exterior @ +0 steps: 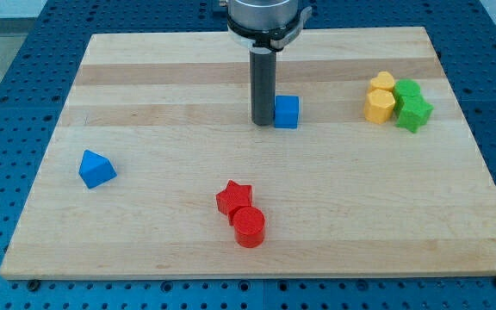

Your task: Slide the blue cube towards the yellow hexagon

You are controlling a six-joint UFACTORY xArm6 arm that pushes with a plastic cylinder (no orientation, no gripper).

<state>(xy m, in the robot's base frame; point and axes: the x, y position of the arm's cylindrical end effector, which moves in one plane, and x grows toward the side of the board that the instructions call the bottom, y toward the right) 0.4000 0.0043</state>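
Note:
The blue cube sits on the wooden board a little above the middle. My tip stands right against the cube's left side, touching or nearly touching it. The yellow hexagon lies at the view's right, roughly level with the cube. It is well apart from the cube, with bare board between them.
A second yellow block sits just above the hexagon. Two green blocks touch the yellow ones on their right. A blue triangular block lies at the left. A red star and a red cylinder sit near the bottom middle.

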